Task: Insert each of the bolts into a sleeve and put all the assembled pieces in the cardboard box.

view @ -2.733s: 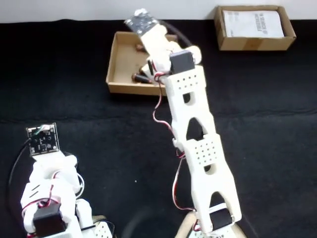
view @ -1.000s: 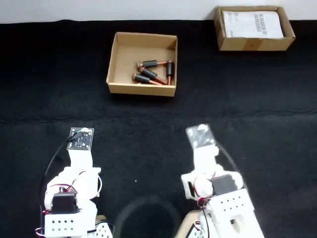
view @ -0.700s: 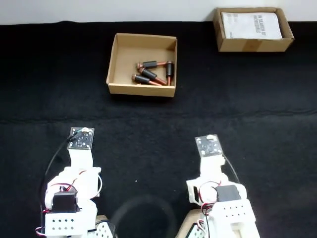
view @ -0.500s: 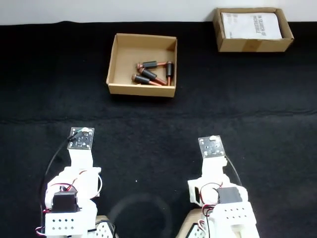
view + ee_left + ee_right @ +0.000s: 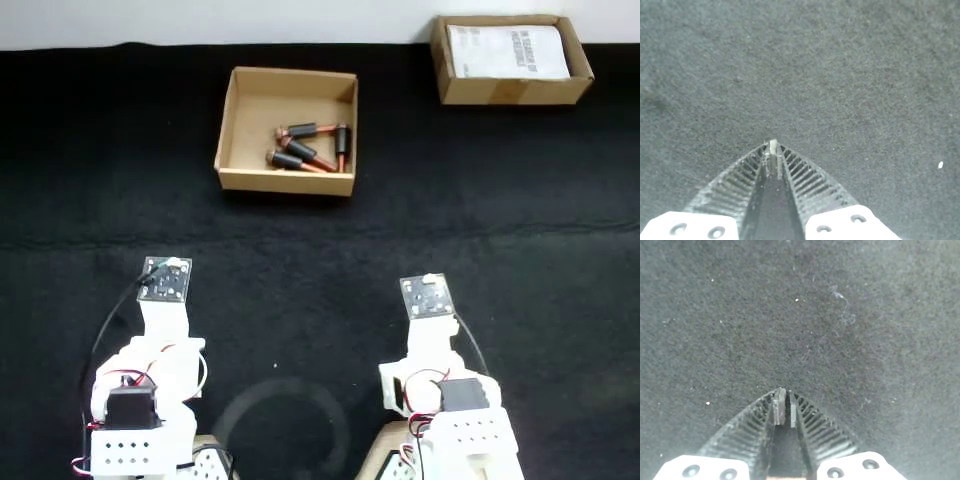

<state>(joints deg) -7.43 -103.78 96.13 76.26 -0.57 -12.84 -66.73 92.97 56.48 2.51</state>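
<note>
Left arm: folded at the near left edge of the black cloth. The left gripper is clenched tip to tip on nothing and hangs over bare cloth. Right arm: folded at the near right edge. The right gripper is likewise closed and carries nothing. Both arms sit well apart from the work, which reads as a rest pose with no step in hand. Cardboard box: open-topped, far of centre and a little left, well beyond both arms. Assembled pieces: every piece in sight lies inside this box, gathered in its right half. There appear to be four, though the overlap leaves the count uncertain. They lie flat and loosely crossed, as dropped items would settle rather than ones that were stacked. One lies left to right toward the far side of the cluster, with its dark sleeve nearer the left end. One lies near to far beside the right wall, sleeve at the far end and coppery shank pointing near. Two slant from far left to near right, sleeves at the left and shanks aimed at the near right corner. Task judged complete or nearly so. Second box: at the far right corner, holding a printed sheet and taking no part in the work.
</note>
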